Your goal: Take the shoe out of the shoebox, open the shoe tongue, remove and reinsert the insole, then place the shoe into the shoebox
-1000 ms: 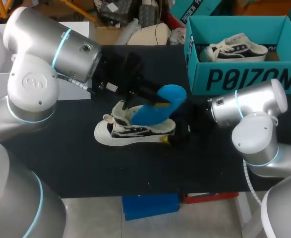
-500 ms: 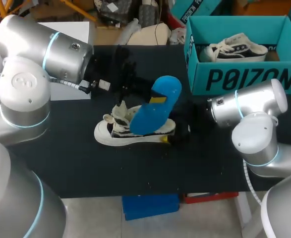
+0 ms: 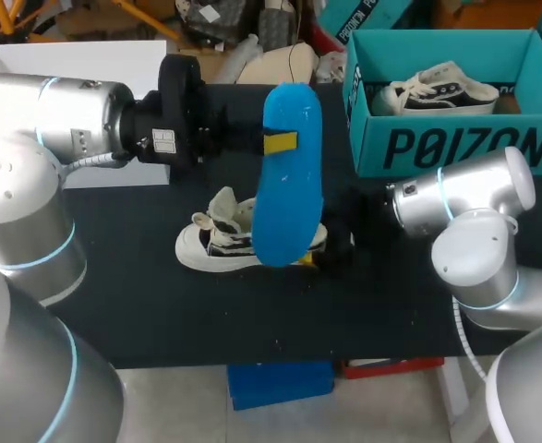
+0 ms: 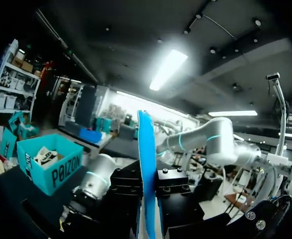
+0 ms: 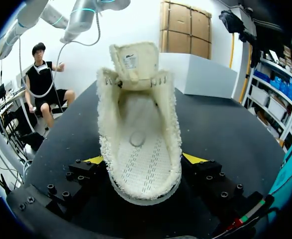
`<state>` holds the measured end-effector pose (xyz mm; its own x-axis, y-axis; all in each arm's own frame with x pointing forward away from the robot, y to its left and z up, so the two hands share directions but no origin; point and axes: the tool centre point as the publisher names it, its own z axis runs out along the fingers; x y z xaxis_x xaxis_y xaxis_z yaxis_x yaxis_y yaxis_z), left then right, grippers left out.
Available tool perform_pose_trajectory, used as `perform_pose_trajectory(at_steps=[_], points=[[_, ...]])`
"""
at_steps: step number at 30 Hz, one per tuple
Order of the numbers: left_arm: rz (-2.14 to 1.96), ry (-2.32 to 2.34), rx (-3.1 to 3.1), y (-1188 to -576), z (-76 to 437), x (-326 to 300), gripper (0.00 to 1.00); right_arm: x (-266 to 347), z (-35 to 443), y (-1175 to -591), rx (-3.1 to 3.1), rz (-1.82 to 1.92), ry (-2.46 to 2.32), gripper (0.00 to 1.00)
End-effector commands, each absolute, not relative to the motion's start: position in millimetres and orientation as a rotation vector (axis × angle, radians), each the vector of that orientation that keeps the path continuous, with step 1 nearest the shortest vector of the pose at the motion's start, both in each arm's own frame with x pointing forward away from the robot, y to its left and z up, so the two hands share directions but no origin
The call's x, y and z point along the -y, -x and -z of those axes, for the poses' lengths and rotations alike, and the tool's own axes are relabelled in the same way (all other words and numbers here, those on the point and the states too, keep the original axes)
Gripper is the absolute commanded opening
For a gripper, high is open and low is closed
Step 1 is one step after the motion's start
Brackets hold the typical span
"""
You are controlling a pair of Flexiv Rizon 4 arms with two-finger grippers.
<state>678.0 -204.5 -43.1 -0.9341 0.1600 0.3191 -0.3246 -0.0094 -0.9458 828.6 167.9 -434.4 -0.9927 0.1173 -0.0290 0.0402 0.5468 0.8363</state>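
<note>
A blue insole (image 3: 289, 180) hangs above the table, its length running toward the table's far edge. My left gripper (image 3: 278, 143) is shut on it near its far end. In the left wrist view the insole (image 4: 146, 164) shows edge-on, pinched between the black fingers of my left gripper (image 4: 146, 199). Under it a white and black shoe (image 3: 238, 242) lies on the black table, toe to the left. My right gripper (image 3: 331, 247) is at its heel. In the right wrist view my right gripper (image 5: 143, 159) has both yellow tips pressed to the sides of the shoe (image 5: 138, 124), its tongue folded up and the inside bare.
A teal shoebox (image 3: 455, 148) stands open at the back right with a second shoe (image 3: 437, 92) inside. It also shows in the left wrist view as the shoebox (image 4: 51, 167). A white box (image 3: 86, 60) sits at the back left. Bare black table (image 3: 160, 305) lies in front of the shoe.
My left gripper has pulled the insole up out of the shoe and turned it, while the left arm swung back to the left. The right arm and shoe kept still.
</note>
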Motion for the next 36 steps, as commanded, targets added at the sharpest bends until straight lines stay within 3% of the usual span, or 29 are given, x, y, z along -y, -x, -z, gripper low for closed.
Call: perform_pose_trajectory(at_steps=[1,11,36], points=[[-2.070,-0.236,1.904,-670,48,206,0.00,-169,435,-830,-2.693,-1.449,-0.139,0.00],[-2.070,-0.236,1.904,-670,48,206,0.00,-169,435,-830,-2.693,-1.449,-0.139,0.00],[-2.021,-0.253,1.733,-626,-53,231,0.00,-169,435,-830,-2.693,-1.449,-0.139,0.00]])
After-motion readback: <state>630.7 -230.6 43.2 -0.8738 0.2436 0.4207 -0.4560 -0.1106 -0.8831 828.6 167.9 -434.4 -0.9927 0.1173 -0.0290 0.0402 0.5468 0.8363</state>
